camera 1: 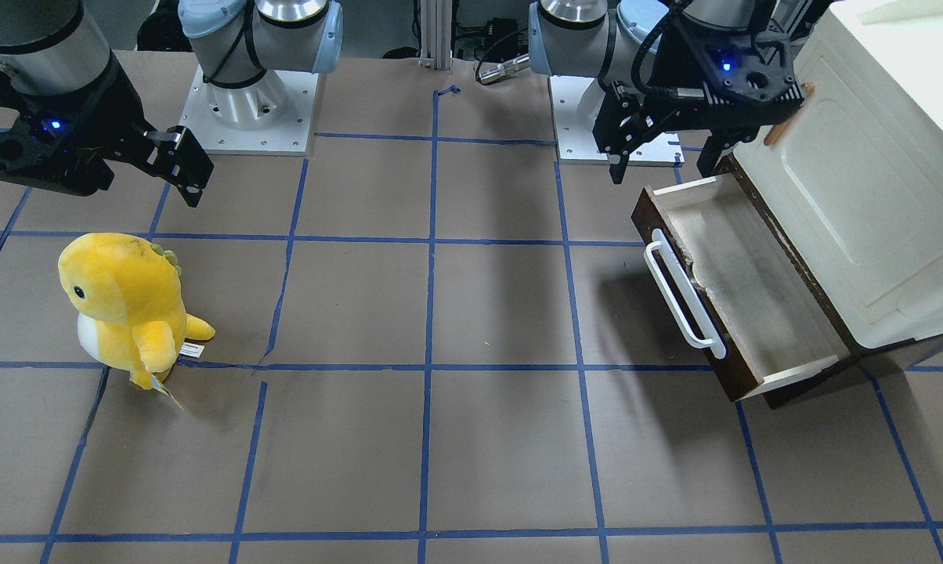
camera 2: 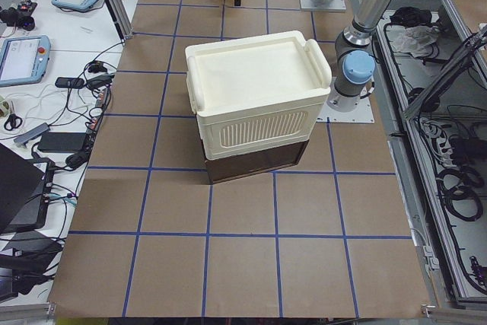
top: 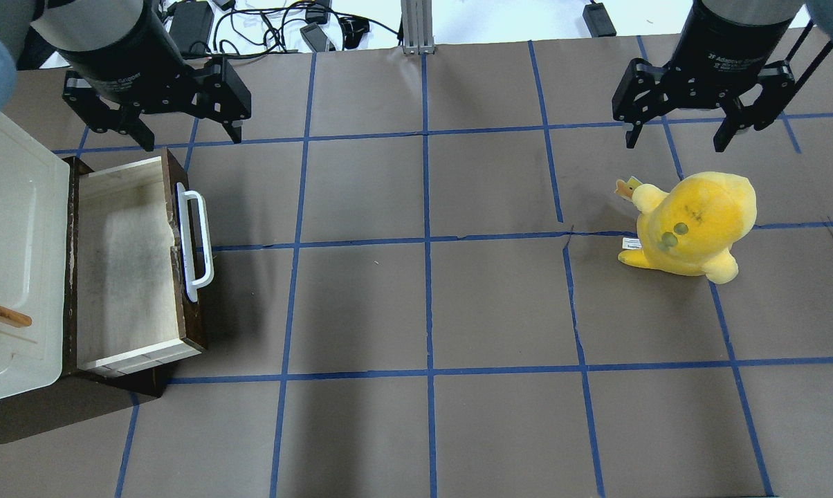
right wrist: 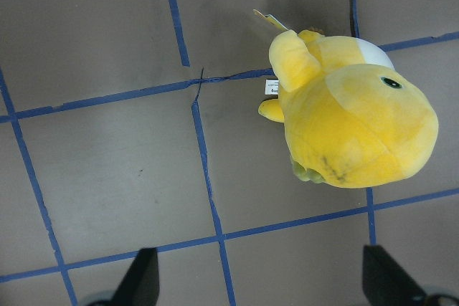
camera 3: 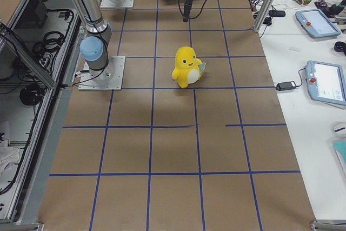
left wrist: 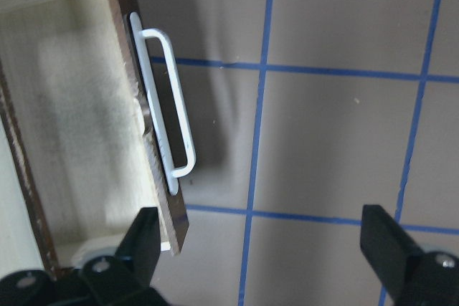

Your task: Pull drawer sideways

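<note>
The drawer (top: pixel 126 277) stands pulled out from under the cream-white cabinet (top: pixel 8 242), its pale wood inside showing and empty. Its dark brown front carries a long white bar handle (top: pixel 195 242). My left gripper (top: pixel 190 142) is open and empty, hovering above the far end of the drawer front, apart from the handle. In the left wrist view the drawer (left wrist: pixel 79 134) and handle (left wrist: pixel 168 105) lie below the left gripper (left wrist: pixel 265 249). In the front-facing view the drawer (camera 1: pixel 753 305) shows at right. My right gripper (top: pixel 674 142) is open and empty, far from the drawer.
A yellow plush dinosaur (top: pixel 693 225) stands on the brown table just below my right gripper (right wrist: pixel 262 284); it also shows in the right wrist view (right wrist: pixel 351 120). The cabinet door has a small wooden handle (top: pixel 1 315). Blue tape lines grid the table.
</note>
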